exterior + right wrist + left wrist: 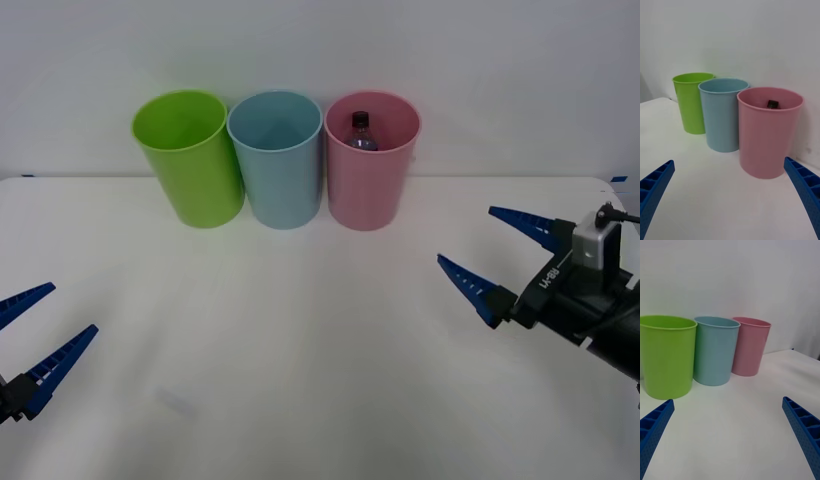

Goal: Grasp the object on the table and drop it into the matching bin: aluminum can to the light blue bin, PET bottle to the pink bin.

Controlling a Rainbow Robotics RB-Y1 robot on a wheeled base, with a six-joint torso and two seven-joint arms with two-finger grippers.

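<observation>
Evidently the PET bottle (361,131) already stands upright inside the pink bin (371,190), cap just below the rim, at upper centre-right of the front view. The right gripper (492,255), at mid-right, is the nearer arm; it points toward the bins with fingers spread wide and empty. The left gripper (35,330), lower left, hangs equally wide over the table (300,350). Judged: the deposit is complete.

Three bins, one bottle, and my two claws

I count three bins on one table (300,350): one lime green bin (189,157), one light blue bin (277,158), one pink bin (371,162). One PET bottle (361,133) sits inside the pink one. I have two grippers, my left gripper (38,322) and right gripper (497,253), each with two blue fingers spread apart.
</observation>
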